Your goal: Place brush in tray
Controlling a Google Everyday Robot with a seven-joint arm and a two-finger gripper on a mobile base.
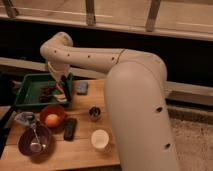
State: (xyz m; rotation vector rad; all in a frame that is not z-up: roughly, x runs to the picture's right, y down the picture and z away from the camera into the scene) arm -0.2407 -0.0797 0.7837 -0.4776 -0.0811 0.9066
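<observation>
From my remote seat I see a light wooden tabletop (pixel 70 156) at the near left, lit warm and rather dim. Behind it a dark wall panel (pixel 175 57) runs across the whole width. A pale ledge (pixel 192 91) crosses low on that wall at the right, and I pick it up again at the far left. Above the panel sits a pale sill (pixel 165 31) with a window (pixel 120 11) over it, split by upright metal posts (pixel 90 12). The floor (pixel 196 145) at the near right is speckled grey carpet.
</observation>
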